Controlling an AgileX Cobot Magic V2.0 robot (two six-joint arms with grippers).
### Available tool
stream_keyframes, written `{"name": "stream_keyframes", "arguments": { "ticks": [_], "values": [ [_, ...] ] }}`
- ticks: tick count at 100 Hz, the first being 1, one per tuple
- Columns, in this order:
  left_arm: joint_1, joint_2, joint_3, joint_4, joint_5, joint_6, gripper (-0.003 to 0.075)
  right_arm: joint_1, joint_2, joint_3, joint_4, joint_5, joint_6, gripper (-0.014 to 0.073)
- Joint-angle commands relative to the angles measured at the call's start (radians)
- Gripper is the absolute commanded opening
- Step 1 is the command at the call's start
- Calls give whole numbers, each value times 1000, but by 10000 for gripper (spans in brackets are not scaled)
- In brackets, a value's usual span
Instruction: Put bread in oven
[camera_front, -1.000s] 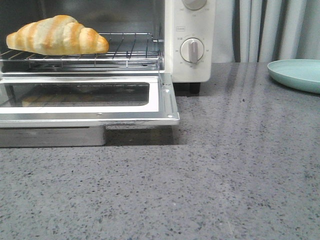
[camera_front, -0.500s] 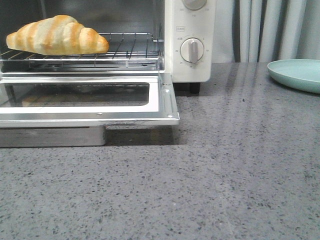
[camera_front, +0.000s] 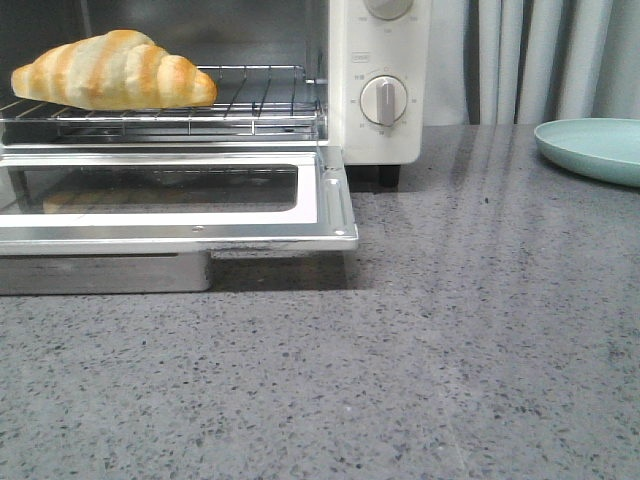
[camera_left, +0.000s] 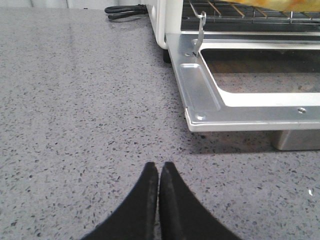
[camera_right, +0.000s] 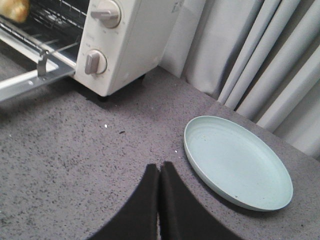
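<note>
Grey desk (camera_front: 450, 350), bread (camera_front: 112, 70) upper left on oven (camera_front: 380, 130) rack, door down; both pincers (camera_left: 159, 176) (camera_right: 159, 176) pressed closed, empty; risk: closing door jolts rack, rolling bread.

Closed left claw (camera_left: 159, 172) — oven (camera_left: 240, 100) door down

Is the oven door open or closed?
Open: the oven door lies folded down flat, and the bread shows on the wire rack.
</note>
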Motion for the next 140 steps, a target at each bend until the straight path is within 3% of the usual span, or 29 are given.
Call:
{"name": "stream_keyframes", "arguments": {
  "ticks": [1, 22, 39, 61, 81, 98, 140],
  "values": [
    [2, -30, 23, 0, -52, -5, -21, -7, 16, -4, -69, -65, -1, -69],
    [2, -30, 23, 0, -52, -5, -21, -75, 16, -3, 15, -100, -5, -69],
    [2, -30, 23, 0, -52, -5, -21, -239, 17, 32, 198, -183, -79, -69],
    [2, -30, 23, 0, -52, -5, -21, -523, 17, 155, 470, -518, -325, -69],
    [2, -30, 23, 0, -52, -5, -21, -781, 17, 329, 597, -793, -333, -69],
    [2, -30, 23, 0, -52, -5, -21, -896, -3, 477, 655, -948, -331, -69],
    [2, -30, 23, 0, -52, -5, -21, -903, -236, 484, 684, -511, -331, -69]
  ]
}}
